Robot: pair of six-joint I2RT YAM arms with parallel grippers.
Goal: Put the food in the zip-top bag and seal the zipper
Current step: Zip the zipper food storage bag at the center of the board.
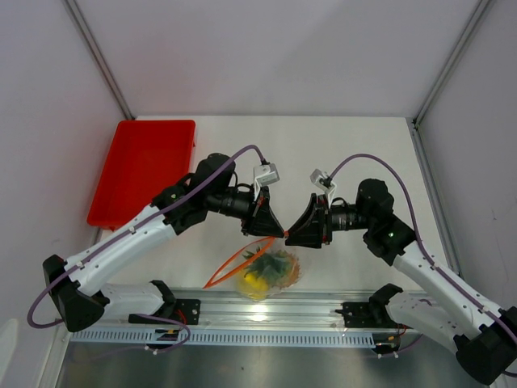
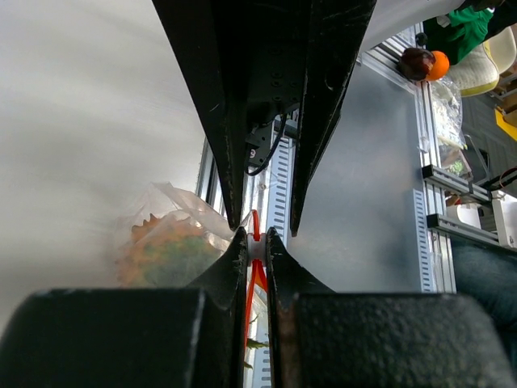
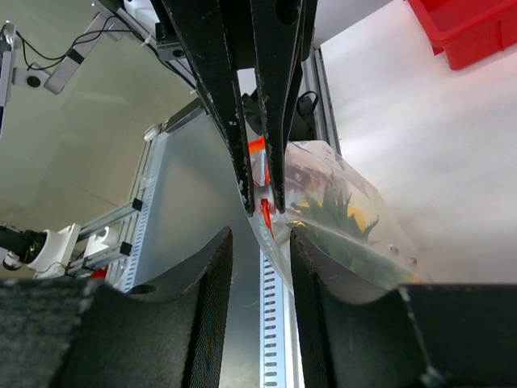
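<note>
The clear zip-top bag point(image 1: 268, 272) hangs just above the table's near edge with the food inside. The pineapple's green crown point(image 1: 273, 261) and the yellow fruit point(image 1: 254, 283) show through it; the round green one I cannot make out. The red zipper point(image 1: 236, 260) runs down-left from the bag's top corner. My left gripper point(image 1: 275, 232) is shut on the zipper's end point(image 2: 256, 242), and the bag point(image 2: 166, 246) hangs to its left. My right gripper point(image 1: 288, 235) faces it, open; its fingers point(image 3: 214, 267) straddle the bag's edge point(image 3: 339, 210) just below the pinched zipper point(image 3: 263, 208).
A red tray point(image 1: 141, 170) lies at the far left and also shows in the right wrist view point(image 3: 468, 32). An aluminium rail point(image 1: 266, 311) runs along the near edge right under the bag. Both arms meet at the table's middle front.
</note>
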